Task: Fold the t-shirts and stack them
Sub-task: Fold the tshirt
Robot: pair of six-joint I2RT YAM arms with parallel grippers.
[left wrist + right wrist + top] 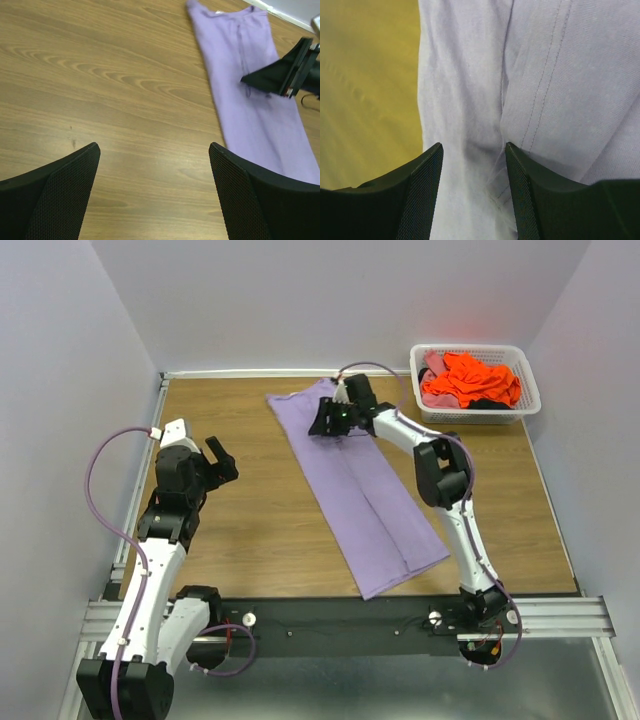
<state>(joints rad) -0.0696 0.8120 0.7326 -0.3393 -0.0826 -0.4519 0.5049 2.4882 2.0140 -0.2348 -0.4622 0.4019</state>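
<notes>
The lavender t-shirt [360, 490] lies folded into a long strip, running diagonally from the far middle of the table to the near right. My right gripper [328, 420] is low over its far end, jaws partly open, with lavender fabric [470, 75] and a stitched seam lying between the fingertips [472, 147]. My left gripper [220, 455] hovers open and empty over bare wood to the left of the shirt [255, 100]; its fingertips [152, 147] frame only table. The right gripper [272, 77] shows in the left wrist view. Orange t-shirts [472, 380] and a pink one [436, 364] lie crumpled in the basket.
A white lattice basket [475, 348] stands at the far right corner of the wooden table [250, 540]. Grey walls close in the far, left and right sides. A metal rail [340, 618] runs along the near edge.
</notes>
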